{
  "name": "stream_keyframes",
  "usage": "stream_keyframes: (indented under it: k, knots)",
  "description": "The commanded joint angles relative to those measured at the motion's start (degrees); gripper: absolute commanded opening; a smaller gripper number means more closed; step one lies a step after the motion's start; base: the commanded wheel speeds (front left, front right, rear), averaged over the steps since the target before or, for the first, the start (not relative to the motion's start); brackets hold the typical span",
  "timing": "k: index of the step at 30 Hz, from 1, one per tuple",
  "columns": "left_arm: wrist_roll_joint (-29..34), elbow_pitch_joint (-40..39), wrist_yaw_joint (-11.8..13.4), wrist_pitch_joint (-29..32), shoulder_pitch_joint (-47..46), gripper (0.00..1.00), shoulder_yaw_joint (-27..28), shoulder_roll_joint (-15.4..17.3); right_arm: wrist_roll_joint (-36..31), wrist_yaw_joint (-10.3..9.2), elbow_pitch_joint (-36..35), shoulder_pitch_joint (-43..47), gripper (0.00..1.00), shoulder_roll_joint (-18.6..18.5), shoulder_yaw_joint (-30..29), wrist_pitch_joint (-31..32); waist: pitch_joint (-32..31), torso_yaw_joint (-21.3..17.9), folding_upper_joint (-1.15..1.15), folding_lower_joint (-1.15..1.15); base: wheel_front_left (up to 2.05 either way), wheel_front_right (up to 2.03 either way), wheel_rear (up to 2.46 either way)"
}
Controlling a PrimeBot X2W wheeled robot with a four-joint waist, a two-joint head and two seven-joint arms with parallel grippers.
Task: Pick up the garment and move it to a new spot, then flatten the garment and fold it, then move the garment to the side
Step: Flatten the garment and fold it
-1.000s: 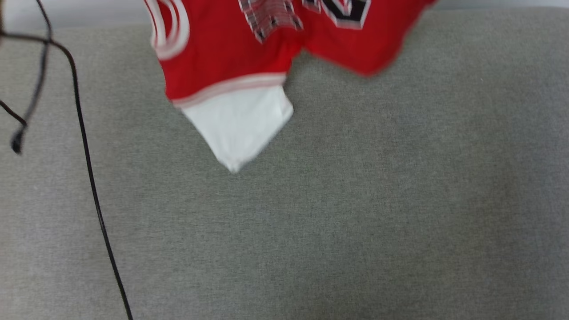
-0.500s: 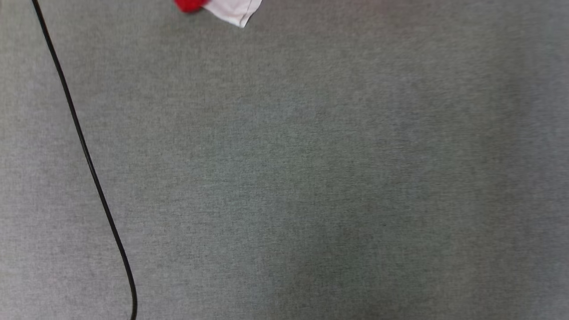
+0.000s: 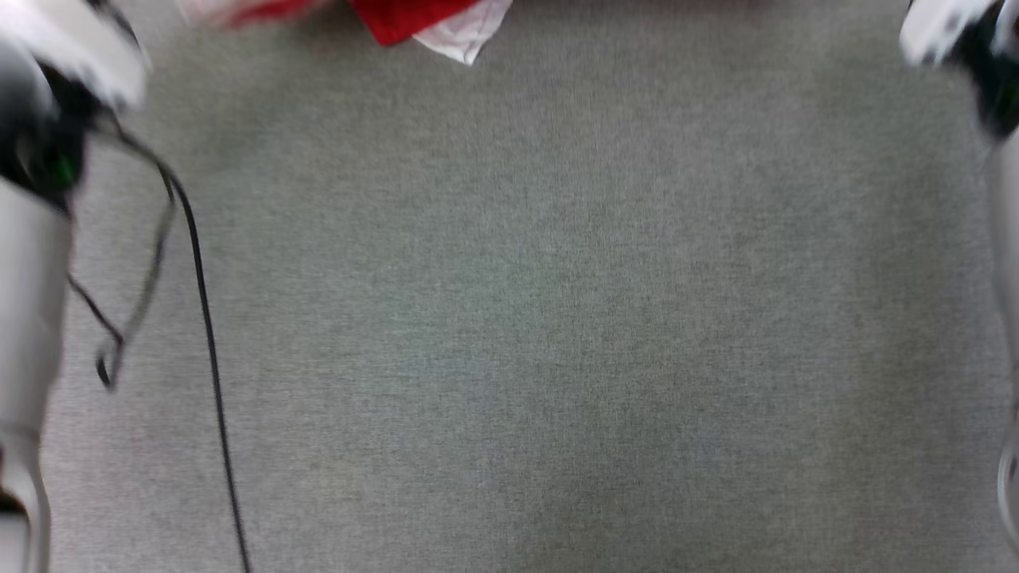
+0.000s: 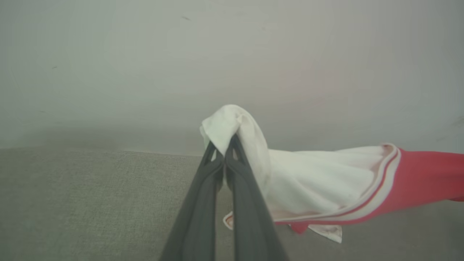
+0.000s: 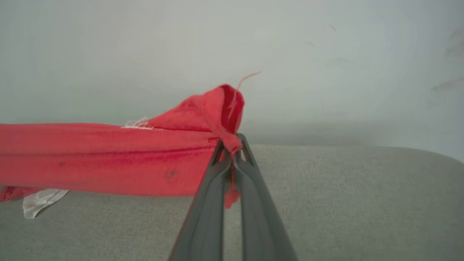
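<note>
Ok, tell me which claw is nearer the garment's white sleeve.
Left. The left claw is shut on the white sleeve itself; the right claw pinches a red corner of the garment, with stretched red cloth between it and that sleeve.

We can read no text, number or label anywhere; the garment, at the top edge of the head view, shows us plain red and white cloth.
</note>
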Motion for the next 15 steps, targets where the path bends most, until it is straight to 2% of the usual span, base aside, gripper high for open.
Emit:
stream_keyframes:
  k: [1, 5, 11, 15]
  knots:
    - [-0.5, -0.2, 0.2, -0.3, 2.0, 0.0, 0.3, 1.5, 0.9, -0.21, 0.0, 1.9, 0.0, -1.7, -0.2, -0.7, -2.2, 0.4, 0.0, 0.0, 0.0, 0.0, 0.0]
    - [-3.1, -2.6, 0.3, -1.2, 12.6, 0.0, -0.8, 2.7, 4.5, -0.25, -1.2, 11.3, 0.0, -3.2, 2.9, -1.9, -6.4, 0.9, 0.0, 0.0, 0.0, 0.0, 0.0]
    - [-5.7, -4.9, 0.4, -3.1, 28.3, 0.0, -1.2, 2.7, 10.8, -0.45, -4.9, 26.4, 0.0, -5.2, 6.0, -3.1, -13.1, 1.4, 0.0, 0.0, 0.0, 0.0, 0.0]
    - [-6.3, -8.4, 2.8, -4.0, 38.1, 0.0, -1.8, 2.7, 14.1, -0.46, -8.4, 36.4, 0.0, -6.9, 6.1, -3.4, -17.7, 2.0, 0.0, 0.0, 0.0, 0.0, 0.0]
